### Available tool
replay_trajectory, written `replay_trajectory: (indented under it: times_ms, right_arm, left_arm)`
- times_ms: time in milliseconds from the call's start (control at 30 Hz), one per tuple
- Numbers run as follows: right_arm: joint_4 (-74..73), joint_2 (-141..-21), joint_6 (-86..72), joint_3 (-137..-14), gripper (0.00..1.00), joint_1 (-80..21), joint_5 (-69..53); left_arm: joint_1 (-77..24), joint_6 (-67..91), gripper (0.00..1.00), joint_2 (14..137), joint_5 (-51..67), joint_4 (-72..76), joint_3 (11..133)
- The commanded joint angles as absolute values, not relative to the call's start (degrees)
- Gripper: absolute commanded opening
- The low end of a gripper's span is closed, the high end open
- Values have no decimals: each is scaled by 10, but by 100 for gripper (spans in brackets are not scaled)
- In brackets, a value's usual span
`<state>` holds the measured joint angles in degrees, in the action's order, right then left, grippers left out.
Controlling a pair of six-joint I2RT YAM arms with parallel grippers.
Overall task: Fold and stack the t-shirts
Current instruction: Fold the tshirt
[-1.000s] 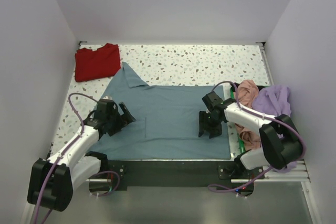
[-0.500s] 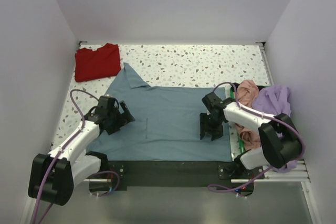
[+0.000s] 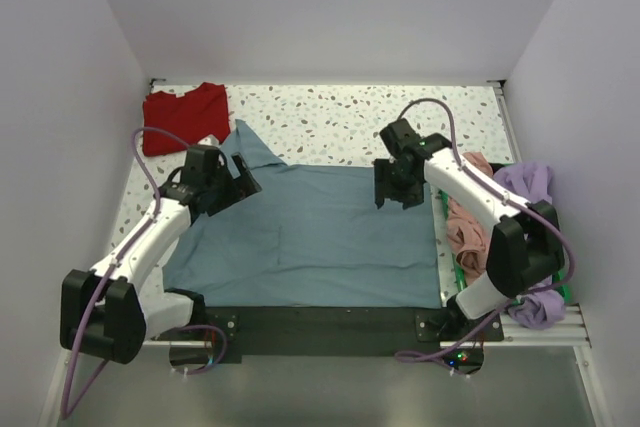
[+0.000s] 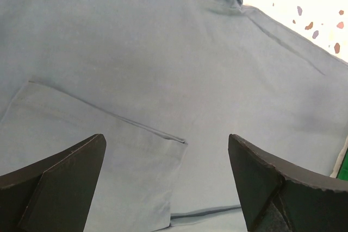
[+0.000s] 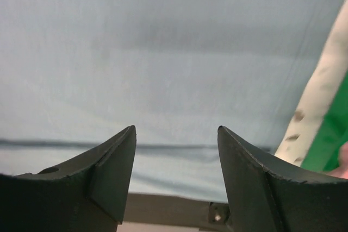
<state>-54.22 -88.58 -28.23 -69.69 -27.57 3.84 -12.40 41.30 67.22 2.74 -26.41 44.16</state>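
Note:
A slate-blue t-shirt (image 3: 330, 227) lies spread flat in the middle of the table, one sleeve pointing to the far left. Its lower left part is folded inward as a flap (image 4: 98, 150). My left gripper (image 3: 240, 183) hovers over the shirt's far left shoulder, open and empty (image 4: 166, 145). My right gripper (image 3: 395, 193) hangs over the shirt's far right edge, also open with nothing between its fingers (image 5: 175, 134). A red t-shirt (image 3: 185, 118) lies folded at the far left corner. Salmon-pink (image 3: 468, 225) and lavender (image 3: 526, 185) t-shirts lie crumpled at the right.
The speckled table (image 3: 350, 117) is walled on three sides. A green strip (image 5: 326, 139) runs along the table's right edge beside the crumpled pile. A black bar (image 3: 320, 317) crosses the front between the arm bases.
Both grippers have moved away from the front, toward the shirt's far edge. The right gripper's jaws stand slightly wider. The shirt has not shifted.

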Motion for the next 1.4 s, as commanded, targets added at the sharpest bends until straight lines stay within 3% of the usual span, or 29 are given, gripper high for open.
replay_trajectory:
  times_ms: [0,400,700,1367]
  right_arm:
    - [-541,-939,-236,-746,64,-222,70]
    - [-444,-1120,-179,-891,51,-127,171]
    - [-323,-1126,-183,-838,50,-123,243]
    - [-307,-1198,-179,-840,49,-85,219]
  left_arm:
    - [-123,393,100,688,34,-243,473]
    - [-102,386,100,656,32,-260,455]
    - [-98,383,100,648,35,-258,433]
    - [-94,376,100,641,34,-268,432]
